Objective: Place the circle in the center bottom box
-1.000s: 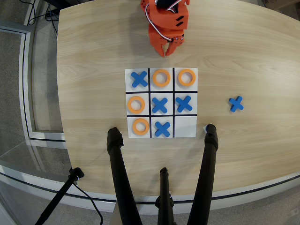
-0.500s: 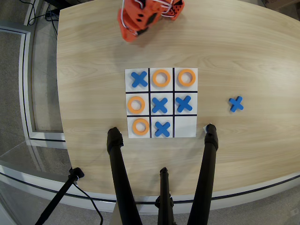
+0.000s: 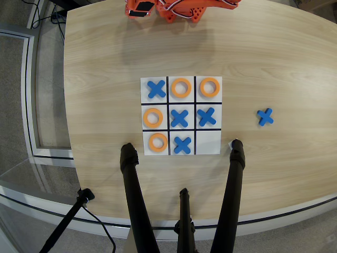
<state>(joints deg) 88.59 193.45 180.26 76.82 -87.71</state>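
From the overhead view I see the circle (image 3: 181,87) lying flat, round with no long axis, in the center bottom box (image 3: 181,79), the middle cell of the board row nearest the counter's (image 3: 95,63) far edge. My tool (image 3: 138,9) has pulled back to that far edge since a moment ago; I cannot tell its opening. I count four orange rings, four blue X's on the board and one X (image 3: 265,116) off it
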